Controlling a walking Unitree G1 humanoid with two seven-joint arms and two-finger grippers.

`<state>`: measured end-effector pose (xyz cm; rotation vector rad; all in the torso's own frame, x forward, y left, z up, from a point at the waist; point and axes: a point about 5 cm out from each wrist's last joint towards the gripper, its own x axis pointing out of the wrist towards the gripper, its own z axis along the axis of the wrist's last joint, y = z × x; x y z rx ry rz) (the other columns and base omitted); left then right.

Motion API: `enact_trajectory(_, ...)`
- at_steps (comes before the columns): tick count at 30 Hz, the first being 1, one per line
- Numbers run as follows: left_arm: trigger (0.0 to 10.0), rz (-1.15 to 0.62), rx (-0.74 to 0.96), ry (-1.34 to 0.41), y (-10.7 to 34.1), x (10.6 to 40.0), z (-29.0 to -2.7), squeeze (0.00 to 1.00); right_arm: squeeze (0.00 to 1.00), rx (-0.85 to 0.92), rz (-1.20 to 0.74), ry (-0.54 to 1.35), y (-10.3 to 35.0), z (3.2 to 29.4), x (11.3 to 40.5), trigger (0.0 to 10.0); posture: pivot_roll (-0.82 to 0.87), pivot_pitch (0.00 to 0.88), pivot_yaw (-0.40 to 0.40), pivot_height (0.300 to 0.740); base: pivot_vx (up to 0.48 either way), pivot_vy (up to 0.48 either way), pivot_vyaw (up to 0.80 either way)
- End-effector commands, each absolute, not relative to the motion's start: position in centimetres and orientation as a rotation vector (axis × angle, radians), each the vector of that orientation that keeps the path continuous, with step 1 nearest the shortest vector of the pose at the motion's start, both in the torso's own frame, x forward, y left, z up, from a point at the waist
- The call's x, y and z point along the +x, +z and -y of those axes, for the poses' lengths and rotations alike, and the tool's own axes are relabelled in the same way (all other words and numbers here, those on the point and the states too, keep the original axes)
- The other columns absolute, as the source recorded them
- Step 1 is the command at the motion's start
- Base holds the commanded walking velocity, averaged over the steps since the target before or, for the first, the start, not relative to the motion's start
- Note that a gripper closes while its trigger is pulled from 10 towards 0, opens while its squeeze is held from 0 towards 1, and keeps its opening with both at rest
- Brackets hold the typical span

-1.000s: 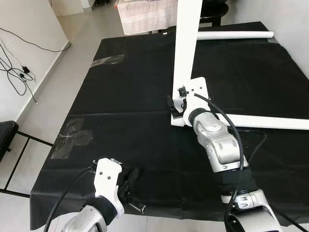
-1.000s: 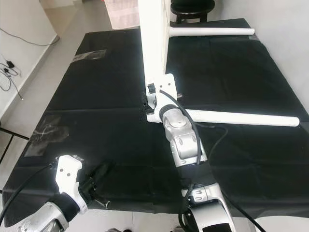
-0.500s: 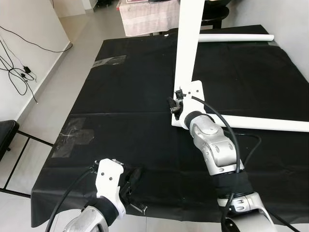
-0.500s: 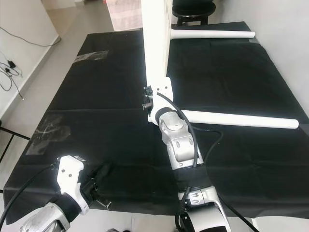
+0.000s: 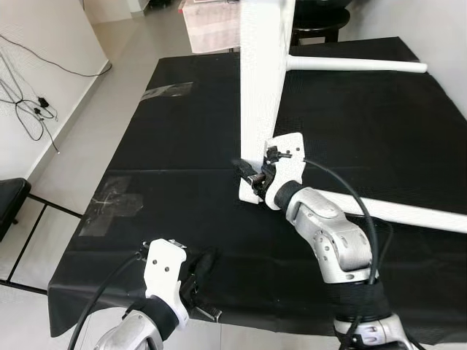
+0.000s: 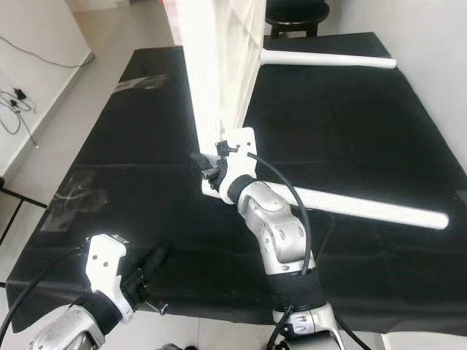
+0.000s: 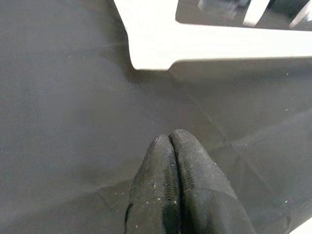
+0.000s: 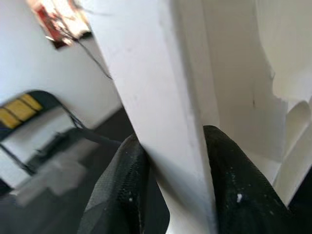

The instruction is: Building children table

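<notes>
A plain indoor room, likely a home or a bare workspace, is showing here. A large black cloth [image 5: 182, 138] is covering the work surface, its far left corner and left edge taped down with clear tape [image 5: 166, 90]. Pale grey floor tiles [image 5: 87, 138] are running along the left edge, meeting a white wall [image 5: 36, 87] where black cables [image 5: 25, 109] are trailing down. Beyond the far edge a black round stool [image 6: 295, 13] is standing beside a pale fabric-covered piece [image 5: 211, 22].
</notes>
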<state>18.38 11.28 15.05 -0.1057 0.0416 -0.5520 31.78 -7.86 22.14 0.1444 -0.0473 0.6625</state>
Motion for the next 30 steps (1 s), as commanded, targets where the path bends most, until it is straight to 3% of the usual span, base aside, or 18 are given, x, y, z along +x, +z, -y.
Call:
enact_trajectory(1, 10.0, -0.076, -0.102, -0.545, 14.4, 18.3, -11.6, 0.00, 0.00, 0.215, 0.100, 0.843, 23.2, 5.5, 29.9, 0.0, -0.07, 0.149, 0.082, 0.740, 0.000, 0.000, 0.00)
enact_trajectory(16, 10.0, -0.075, -0.099, -0.546, 14.4, 18.3, -11.5, 0.00, 0.00, 0.222, 0.087, 0.982, 22.9, 3.8, 28.6, 0.0, -0.06, 0.151, 0.080, 0.740, 0.000, 0.000, 0.00)
enact_trajectory(21, 10.0, -0.074, -0.102, -0.545, 14.4, 18.3, -11.5, 0.00, 0.00, 0.253, 0.088, 1.145, 23.3, 2.3, 26.5, 0.0, -0.06, 0.152, 0.075, 0.740, 0.000, 0.000, 0.00)
enact_trajectory(27, 10.0, -0.074, -0.101, -0.547, 14.4, 18.3, -11.5, 0.00, 0.00, 0.205, 0.050, 1.075, 22.3, 2.0, 27.2, 0.0, -0.06, 0.152, 0.075, 0.740, 0.000, 0.000, 0.00)
enact_trajectory(28, 10.0, -0.073, -0.100, -0.546, 14.5, 18.3, -11.5, 0.00, 0.00, 0.189, 0.040, 1.037, 22.1, 1.9, 27.6, 2.6, -0.06, 0.151, 0.075, 0.740, 0.000, 0.000, 0.00)
enact_trajectory(29, 10.0, -0.073, -0.100, -0.546, 14.5, 18.3, -11.5, 0.00, 0.00, 0.189, 0.040, 1.037, 22.1, 1.9, 27.6, 2.6, -0.06, 0.151, 0.075, 0.740, 0.000, 0.000, 0.00)
enact_trajectory(30, 10.0, -0.072, -0.099, -0.544, 14.5, 18.3, -11.5, 0.00, 0.00, 0.159, 0.019, 1.000, 21.7, 1.6, 28.0, 10.0, -0.06, 0.151, 0.075, 0.740, 0.000, 0.000, 0.00)
